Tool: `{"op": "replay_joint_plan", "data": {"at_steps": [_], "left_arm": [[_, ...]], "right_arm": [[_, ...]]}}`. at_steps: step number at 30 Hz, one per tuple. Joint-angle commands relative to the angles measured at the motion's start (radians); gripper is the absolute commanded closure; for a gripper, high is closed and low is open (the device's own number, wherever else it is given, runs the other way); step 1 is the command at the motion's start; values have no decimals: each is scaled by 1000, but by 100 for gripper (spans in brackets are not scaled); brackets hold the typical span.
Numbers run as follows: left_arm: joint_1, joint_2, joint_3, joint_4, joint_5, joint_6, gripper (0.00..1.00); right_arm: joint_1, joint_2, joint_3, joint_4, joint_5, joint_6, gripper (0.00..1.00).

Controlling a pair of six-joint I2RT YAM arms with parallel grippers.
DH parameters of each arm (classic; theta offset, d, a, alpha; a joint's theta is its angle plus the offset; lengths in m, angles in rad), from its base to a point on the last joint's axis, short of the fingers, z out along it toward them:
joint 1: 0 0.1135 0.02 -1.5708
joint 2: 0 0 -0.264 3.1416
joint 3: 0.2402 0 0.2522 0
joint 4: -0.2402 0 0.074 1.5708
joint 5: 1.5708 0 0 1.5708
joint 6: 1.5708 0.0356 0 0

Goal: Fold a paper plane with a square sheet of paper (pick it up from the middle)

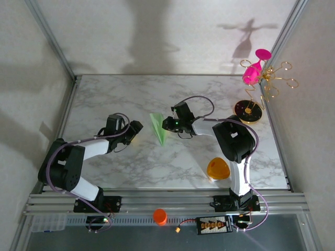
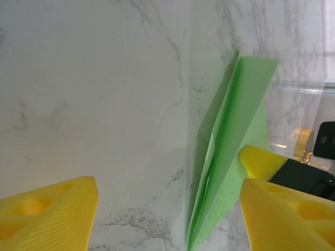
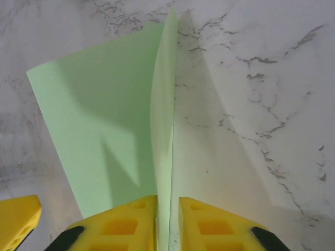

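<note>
Marble-patterned white table carries everything. The left arm and right arm reach from its near edge toward the middle. A gold wire stand with a pink glass hung on it stands by the right edge, toward the far corner. An orange rounded-triangle object lies near the near edge, just beside the right arm.

The pale green paper plane sits about mid-table, a narrow dart with its nose toward the near edge. The left pincer is just beside it on the left-edge side, jaws wide apart and holding nothing. The right pincer meets it from the right-edge side. Its fingers stand almost together around the plane's upright centre fin, though I cannot tell whether they actually pinch it.
</note>
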Motion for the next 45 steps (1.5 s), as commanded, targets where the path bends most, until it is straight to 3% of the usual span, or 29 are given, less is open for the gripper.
{"op": "replay_joint_plan", "data": {"at_steps": [1, 9, 22, 37, 45], "left_arm": [[-21, 30, 38, 38, 10, -22, 31], [-68, 117, 99, 47, 54, -25, 45], [-129, 268, 242, 75, 124, 5, 59], [-154, 271, 307, 16, 104, 70, 50], [-154, 318, 350, -56, 62, 84, 66]], "right_arm": [[-10, -37, -18, 23, -11, -8, 80], [-23, -33, -26, 11, -10, -15, 89], [-28, -26, -33, 5, -16, -16, 91], [-30, -18, -19, -10, -17, -22, 91], [-30, -19, -23, -17, -13, -22, 92]]}}
